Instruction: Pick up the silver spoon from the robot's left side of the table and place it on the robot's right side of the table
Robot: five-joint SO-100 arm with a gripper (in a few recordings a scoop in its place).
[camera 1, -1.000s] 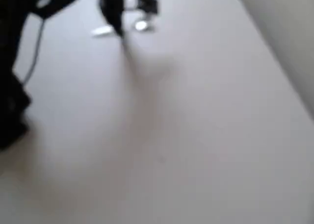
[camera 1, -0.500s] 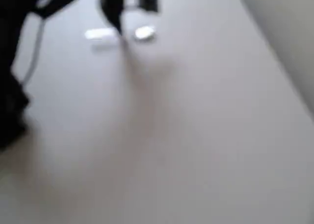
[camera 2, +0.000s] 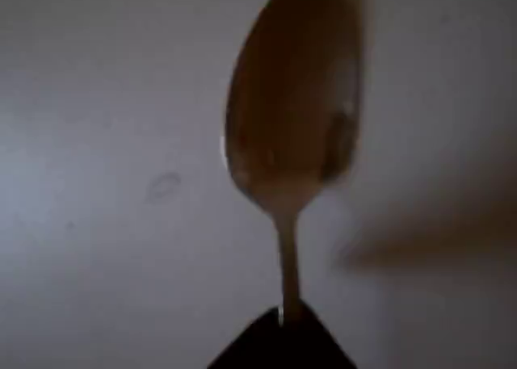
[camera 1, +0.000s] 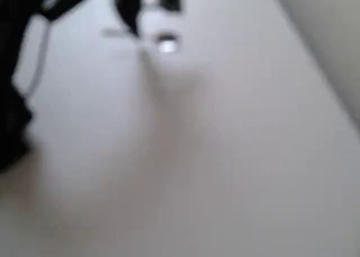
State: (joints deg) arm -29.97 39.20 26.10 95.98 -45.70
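Item: spoon (camera 2: pixel 295 127), clamped by its handle in your gripper (camera 2: pixel 283 337), bowl pointing away from the wrist.
Location: raised above the worktop (camera 1: pixel 225 156), near its far edge in the overhead view.
Status: pickup looks done; carry across and set-down remain for you.

The picture is blurred. The black arm (camera 1: pixel 17 99) stands at the left edge, its gripper (camera 1: pixel 130 15) reaching down at the top of the white tabletop (camera 1: pixel 197 156). The spoon (camera 1: pixel 166 44) lies across the gripper's tip, bowl to the right, handle faint to the left. Floor (camera 1: pixel 332 37) borders the tabletop's right edge.
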